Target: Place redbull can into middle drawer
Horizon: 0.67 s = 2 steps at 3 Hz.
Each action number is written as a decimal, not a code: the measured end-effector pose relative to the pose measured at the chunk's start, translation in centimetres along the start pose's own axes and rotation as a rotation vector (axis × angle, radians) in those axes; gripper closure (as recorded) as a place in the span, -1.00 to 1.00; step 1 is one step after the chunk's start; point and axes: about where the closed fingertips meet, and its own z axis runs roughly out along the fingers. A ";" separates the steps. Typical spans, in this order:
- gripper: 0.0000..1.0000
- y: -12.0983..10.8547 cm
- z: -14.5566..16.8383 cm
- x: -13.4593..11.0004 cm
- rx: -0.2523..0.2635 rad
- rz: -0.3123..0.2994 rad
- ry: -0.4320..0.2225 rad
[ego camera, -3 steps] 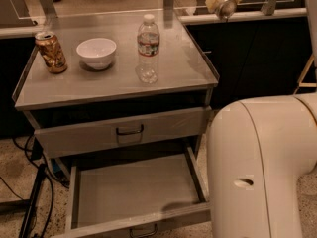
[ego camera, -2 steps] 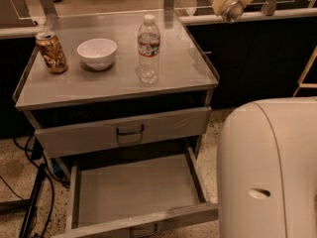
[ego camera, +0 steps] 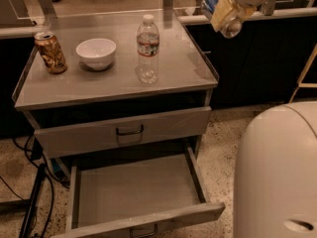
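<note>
My gripper hangs at the top right, past the right edge of the cabinet top and well above the floor. Its cream fingers are shut on the redbull can, which lies tilted, with blue showing at one end and a silver end at the other. The middle drawer stands pulled open at the bottom of the cabinet, far below and to the left of the gripper. Its grey inside holds nothing.
On the cabinet top stand a brown-gold can, a white bowl and a water bottle. The drawer above is closed. My white arm body fills the lower right. Cables lie at the left.
The gripper with the can has sunk a little lower in view. The white arm body has drawn back to the right, uncovering more of the open drawer.
</note>
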 end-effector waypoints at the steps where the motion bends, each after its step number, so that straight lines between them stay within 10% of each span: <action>1: 1.00 1.7 -0.2 -0.3 -0.032 -0.055 -0.015; 2: 1.00 5.1 -1.3 1.0 -0.102 -0.122 -0.037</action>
